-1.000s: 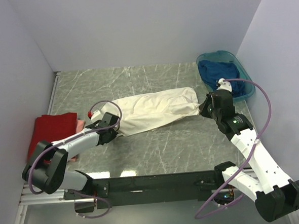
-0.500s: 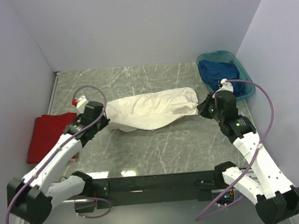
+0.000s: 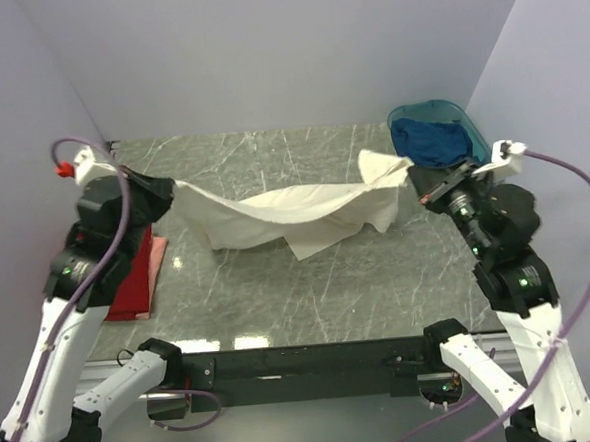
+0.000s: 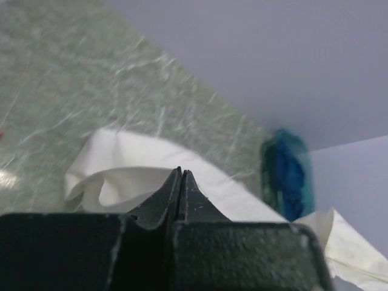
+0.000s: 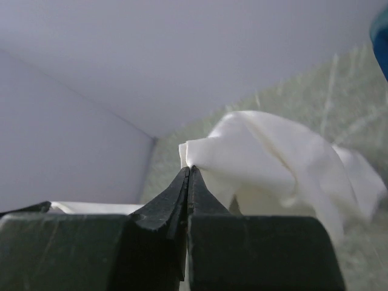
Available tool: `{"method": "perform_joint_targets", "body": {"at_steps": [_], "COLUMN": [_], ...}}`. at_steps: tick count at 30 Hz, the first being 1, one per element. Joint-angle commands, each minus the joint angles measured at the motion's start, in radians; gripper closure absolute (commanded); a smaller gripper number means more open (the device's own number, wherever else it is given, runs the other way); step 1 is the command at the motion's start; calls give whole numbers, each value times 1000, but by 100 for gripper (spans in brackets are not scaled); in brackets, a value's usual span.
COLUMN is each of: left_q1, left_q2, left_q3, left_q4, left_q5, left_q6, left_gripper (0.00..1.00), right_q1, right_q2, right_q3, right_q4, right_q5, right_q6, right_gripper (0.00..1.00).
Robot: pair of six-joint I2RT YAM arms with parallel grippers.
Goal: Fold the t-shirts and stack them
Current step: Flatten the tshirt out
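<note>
The left claw (image 3: 167, 194) has its fingers pressed together on one end of the cream-white t-shirt (image 3: 284, 210), held above the table (image 3: 309, 280) near its left edge. In the left wrist view the two black fingertips (image 4: 176, 185) meet with no gap, and the pale cloth (image 4: 121, 163) runs out beyond them. The right claw (image 3: 419, 184) is likewise clamped shut, on the shirt's other end, near the right edge. Its wrist view shows the fingertips (image 5: 185, 182) closed on a bunched corner of the fabric (image 5: 267, 151). The shirt hangs stretched between the two claws across the middle of the table, sagging at its centre, with a loose flap trailing on the near side. The red t-shirt (image 3: 131, 283) lies flat along the left edge, partly hidden under the left arm. The dark blue t-shirt (image 3: 428, 141) sits crumpled in the teal basin (image 3: 438, 106) at the far right corner.
</note>
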Motion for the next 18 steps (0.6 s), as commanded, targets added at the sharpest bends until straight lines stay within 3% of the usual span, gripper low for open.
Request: {"method": "perform_joint_targets", "body": {"at_steps": [1, 10, 18], "left_q1": [5, 3, 5], "left_q2": [-20, 9, 116], "left_q3": [148, 418, 409], "left_q4": [17, 101, 244], "left_q5": [-19, -36, -40], "left_q6": [54, 109, 127], "left_gripper": [99, 99, 99], "right_q1": [-6, -6, -8], "right_q2": [-30, 13, 147], "right_q3": [128, 418, 449], "right_q4": [106, 164, 313], "right_q5": [69, 145, 116], "right_q6": [28, -42, -76], "right_gripper": [100, 100, 100]}}
